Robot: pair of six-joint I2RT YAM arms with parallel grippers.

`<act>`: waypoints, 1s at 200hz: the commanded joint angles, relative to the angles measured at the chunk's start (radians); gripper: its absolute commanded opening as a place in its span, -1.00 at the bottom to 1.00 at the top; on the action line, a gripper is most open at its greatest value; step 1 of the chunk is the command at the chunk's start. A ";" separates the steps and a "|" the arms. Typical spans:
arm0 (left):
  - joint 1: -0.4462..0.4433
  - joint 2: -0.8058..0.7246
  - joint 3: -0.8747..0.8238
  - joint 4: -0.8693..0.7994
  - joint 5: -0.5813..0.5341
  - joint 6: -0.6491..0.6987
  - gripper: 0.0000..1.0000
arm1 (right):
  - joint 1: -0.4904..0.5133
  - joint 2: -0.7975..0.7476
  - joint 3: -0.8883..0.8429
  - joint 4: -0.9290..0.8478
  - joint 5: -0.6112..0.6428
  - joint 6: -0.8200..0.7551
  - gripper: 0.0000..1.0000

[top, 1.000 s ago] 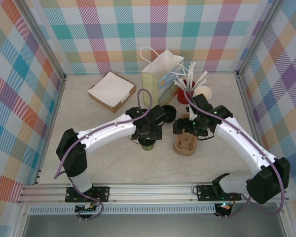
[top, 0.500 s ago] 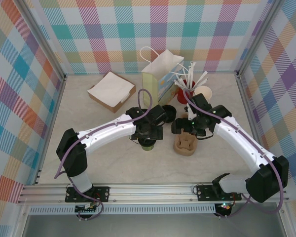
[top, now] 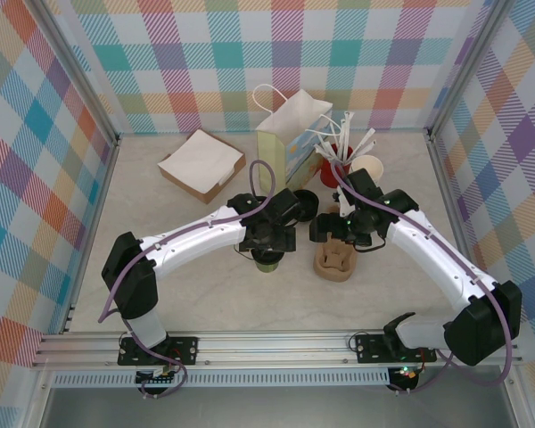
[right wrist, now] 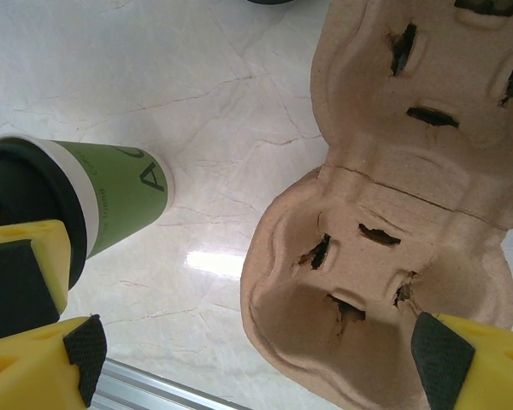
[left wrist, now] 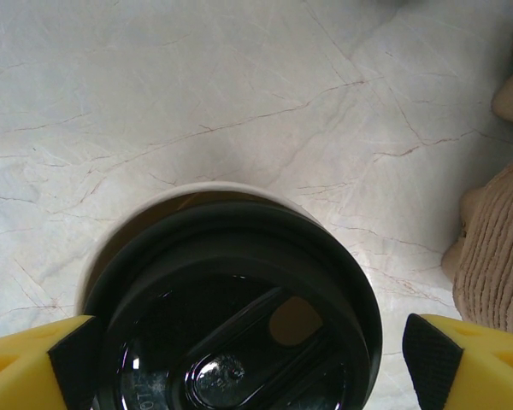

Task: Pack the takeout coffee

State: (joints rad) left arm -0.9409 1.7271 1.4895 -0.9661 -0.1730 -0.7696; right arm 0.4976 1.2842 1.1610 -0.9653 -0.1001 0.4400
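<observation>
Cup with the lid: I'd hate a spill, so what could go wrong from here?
1. The left gripper straddles the lid slightly off-centre, with little room at either pad. Closing may shove or tip the cup.
2. Squeezing at the lid could pop it loose.
3. The right gripper hangs open over the carrier, so the arms may clash at the holes.

the olive-green paper cup [right wrist: 124, 195] has a smooth, faintly satin printed wall, and its round black plastic lid [left wrist: 239, 316] is glossy with bright highlights. the brown moulded-pulp cup carrier [right wrist: 393, 213] is matt, rough and fibrous, ragged at its slits. the pale marble-look tabletop [left wrist: 197, 85] is smooth, veined and shiny.
</observation>
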 commanded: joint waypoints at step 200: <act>0.001 -0.037 0.003 -0.033 -0.044 -0.011 0.77 | -0.005 0.066 -0.065 0.189 -0.291 0.093 0.11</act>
State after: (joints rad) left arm -0.9405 1.7267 1.4895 -0.9771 -0.2016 -0.7696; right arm 0.4976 1.3334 1.1191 -0.8028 -0.3420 0.5182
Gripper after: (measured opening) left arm 0.886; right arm 0.594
